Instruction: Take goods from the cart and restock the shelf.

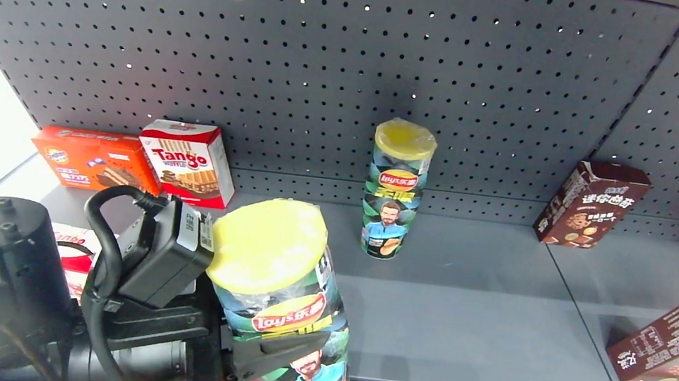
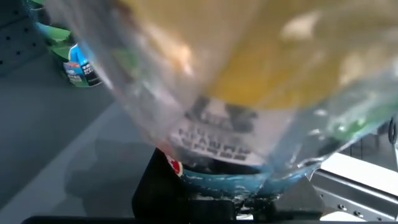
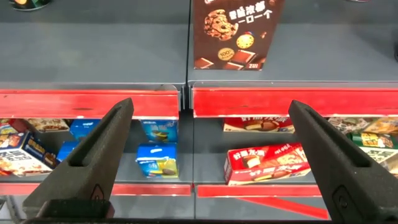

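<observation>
A chips can with a yellow lid (image 1: 279, 285) is held upright at the grey shelf's (image 1: 459, 316) front left edge, with my left gripper (image 1: 263, 350) shut on its middle. The same can (image 2: 249, 81) looms close in the left wrist view. A second matching chips can (image 1: 395, 187) stands farther back on the shelf near the pegboard; its base (image 2: 78, 62) also appears in the left wrist view. My right gripper (image 3: 211, 155) is open with nothing between its fingers, in front of the shelf's red front lip (image 3: 186, 102).
An orange box (image 1: 93, 158) and a red-and-white wafer box (image 1: 188, 162) stand at the back left. Brown chocolate boxes (image 1: 590, 204) (image 1: 671, 339) sit on the right section, one of them (image 3: 236, 31) just above the right gripper. Lower shelves hold several snack boxes (image 3: 267, 165).
</observation>
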You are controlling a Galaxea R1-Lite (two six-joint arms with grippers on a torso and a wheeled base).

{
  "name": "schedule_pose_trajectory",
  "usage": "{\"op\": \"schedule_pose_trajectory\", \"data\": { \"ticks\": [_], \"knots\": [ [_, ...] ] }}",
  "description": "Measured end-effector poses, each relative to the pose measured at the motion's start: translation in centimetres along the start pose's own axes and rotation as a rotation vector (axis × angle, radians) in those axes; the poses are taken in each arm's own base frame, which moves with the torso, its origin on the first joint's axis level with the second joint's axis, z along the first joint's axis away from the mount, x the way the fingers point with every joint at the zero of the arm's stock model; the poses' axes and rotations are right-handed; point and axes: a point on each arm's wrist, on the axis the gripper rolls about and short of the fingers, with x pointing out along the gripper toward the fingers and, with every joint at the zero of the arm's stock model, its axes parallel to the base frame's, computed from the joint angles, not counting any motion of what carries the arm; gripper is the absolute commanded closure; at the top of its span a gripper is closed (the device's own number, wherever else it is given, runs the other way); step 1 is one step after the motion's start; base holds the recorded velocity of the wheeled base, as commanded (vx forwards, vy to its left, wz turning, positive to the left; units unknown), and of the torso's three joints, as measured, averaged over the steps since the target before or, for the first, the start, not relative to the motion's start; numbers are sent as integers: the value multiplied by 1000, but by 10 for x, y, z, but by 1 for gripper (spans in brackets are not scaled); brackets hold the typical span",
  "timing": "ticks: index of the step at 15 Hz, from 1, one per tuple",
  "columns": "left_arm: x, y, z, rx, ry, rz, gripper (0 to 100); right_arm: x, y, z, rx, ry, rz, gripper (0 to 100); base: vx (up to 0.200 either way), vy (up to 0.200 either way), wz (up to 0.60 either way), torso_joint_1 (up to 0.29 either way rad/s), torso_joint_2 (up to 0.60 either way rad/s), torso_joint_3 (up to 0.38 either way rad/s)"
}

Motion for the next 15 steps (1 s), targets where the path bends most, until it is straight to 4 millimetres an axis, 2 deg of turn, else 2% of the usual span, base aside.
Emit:
{"op": "schedule_pose_trajectory", "data": {
  "ticks": [13, 15],
  "knots": [
    [-13, 18, 5, -15, -39, 97, 100, 1, 0, 0, -17, 16, 32, 0, 0, 0, 0, 0, 0, 0],
    [-15, 18, 7, -15, -46, 104, 100, -1, 1, 7, -13, -6, 38, 0, 0, 0, 0, 0, 0, 0]
  ]
}}
